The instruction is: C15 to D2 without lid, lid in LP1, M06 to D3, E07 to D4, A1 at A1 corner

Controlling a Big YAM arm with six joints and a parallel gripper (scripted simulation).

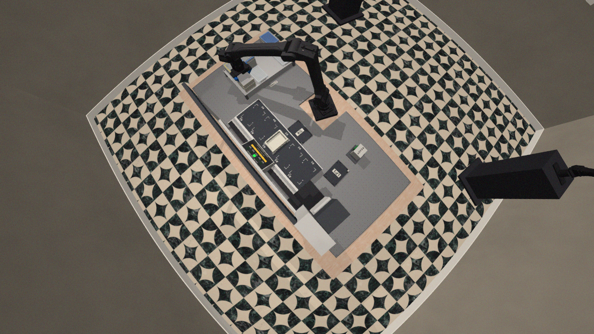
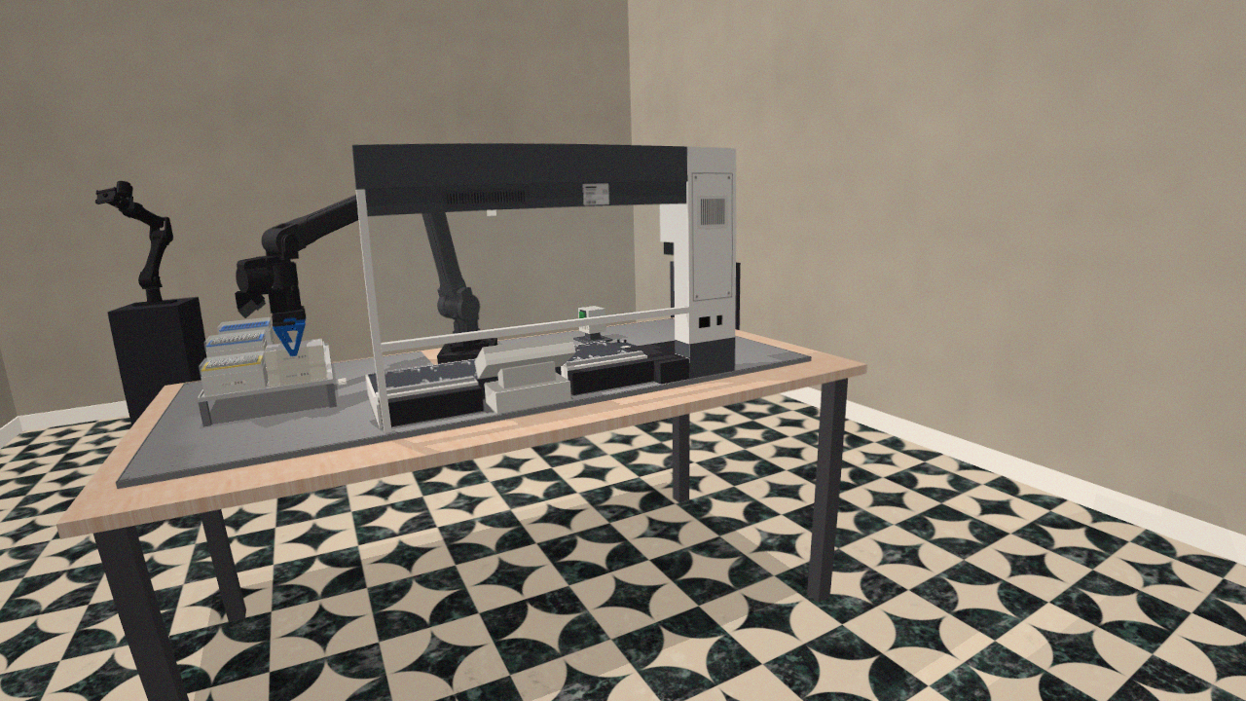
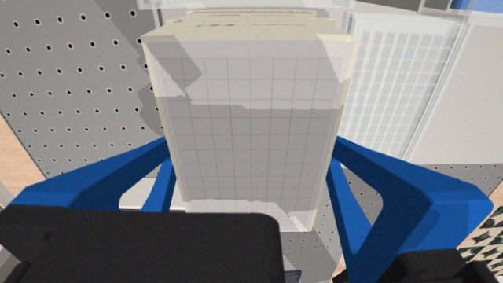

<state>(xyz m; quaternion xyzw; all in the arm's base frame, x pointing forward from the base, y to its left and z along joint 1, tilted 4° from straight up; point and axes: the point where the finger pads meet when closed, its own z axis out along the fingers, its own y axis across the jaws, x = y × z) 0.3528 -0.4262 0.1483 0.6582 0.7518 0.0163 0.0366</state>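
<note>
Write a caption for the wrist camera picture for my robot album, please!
The blue claw squeezes both long sides of a pale lidded plate on the shelf.

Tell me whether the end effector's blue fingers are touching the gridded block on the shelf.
Touching. In the wrist view both blue fingers press flush against the long sides of the gridded block, with no gap at either side; the end effector is shut on it.

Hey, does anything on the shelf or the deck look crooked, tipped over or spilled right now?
Nothing stands out. The gripper is shut squarely on the grid-topped block at the shelf; the block sits level between the fingers. The reservoir lies straight inside its deck brackets. No spill shows.
</note>
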